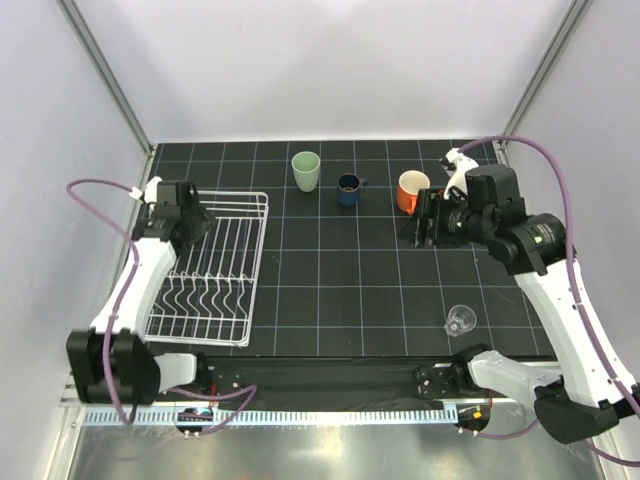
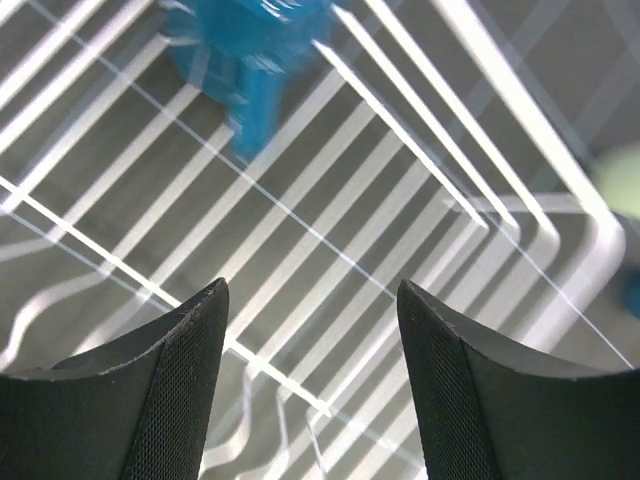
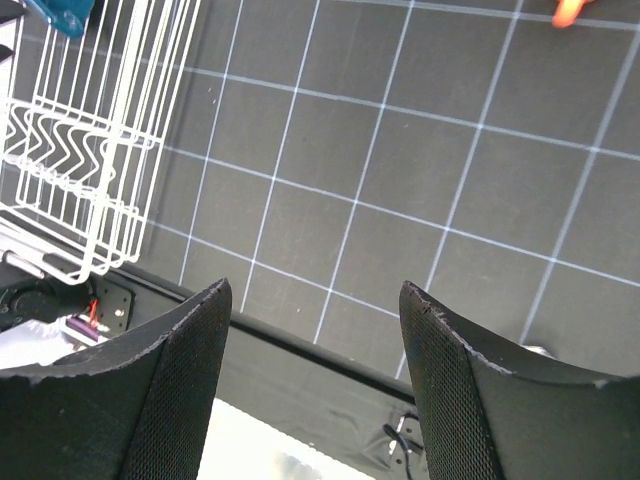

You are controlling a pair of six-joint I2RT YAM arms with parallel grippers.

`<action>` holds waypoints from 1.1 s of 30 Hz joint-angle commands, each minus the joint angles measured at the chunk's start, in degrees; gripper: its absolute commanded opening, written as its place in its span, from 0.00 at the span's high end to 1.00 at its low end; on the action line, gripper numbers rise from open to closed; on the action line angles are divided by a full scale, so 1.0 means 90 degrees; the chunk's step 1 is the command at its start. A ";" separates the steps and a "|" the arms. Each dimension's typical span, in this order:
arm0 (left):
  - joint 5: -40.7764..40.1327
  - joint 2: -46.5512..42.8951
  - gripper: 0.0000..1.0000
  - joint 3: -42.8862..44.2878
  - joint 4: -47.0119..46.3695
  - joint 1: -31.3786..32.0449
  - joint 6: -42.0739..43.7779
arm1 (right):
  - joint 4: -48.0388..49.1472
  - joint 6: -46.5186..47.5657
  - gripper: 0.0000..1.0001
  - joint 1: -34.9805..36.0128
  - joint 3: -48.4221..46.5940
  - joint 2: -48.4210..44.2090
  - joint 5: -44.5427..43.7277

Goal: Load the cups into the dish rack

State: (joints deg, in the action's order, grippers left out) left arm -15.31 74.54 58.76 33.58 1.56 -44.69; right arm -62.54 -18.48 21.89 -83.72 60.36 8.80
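Observation:
The white wire dish rack (image 1: 215,290) lies at the left. My left gripper (image 1: 196,228) hovers open and empty over its far end. In the left wrist view a blue mug (image 2: 245,50) rests on the rack's wires (image 2: 330,250), beyond my open gripper (image 2: 312,290); in the top view the arm hides it. A pale green tumbler (image 1: 306,170), a small dark blue mug (image 1: 349,189) and an orange mug (image 1: 411,190) stand in a row at the back. A clear glass (image 1: 460,320) sits near the front right. My right gripper (image 1: 421,220) is open and empty just in front of the orange mug.
The right wrist view shows the open gripper (image 3: 315,290) above bare gridded mat, the rack (image 3: 80,150) at its left and the table's front edge (image 3: 330,370) below. White enclosure walls stand on three sides.

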 commanded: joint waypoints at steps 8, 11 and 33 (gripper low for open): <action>0.1213 -0.2488 0.32 -0.0903 0.1404 0.2256 -0.0902 | 0.0494 -0.0476 0.31 -0.0020 0.0133 0.0764 0.0624; 0.1310 -0.2968 0.32 -0.1177 0.1951 0.2921 -0.1361 | 0.0484 -0.0631 0.31 -0.0030 0.0094 0.1027 0.0575; 0.2600 -0.3556 0.27 -0.0280 0.2499 0.3069 0.0726 | 0.1384 -0.1502 0.33 -0.0186 -0.3038 0.5008 -0.2333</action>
State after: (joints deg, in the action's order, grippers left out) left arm 6.26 41.71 53.01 57.34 29.04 -42.85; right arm -53.25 -32.73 20.60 -101.89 100.33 -5.23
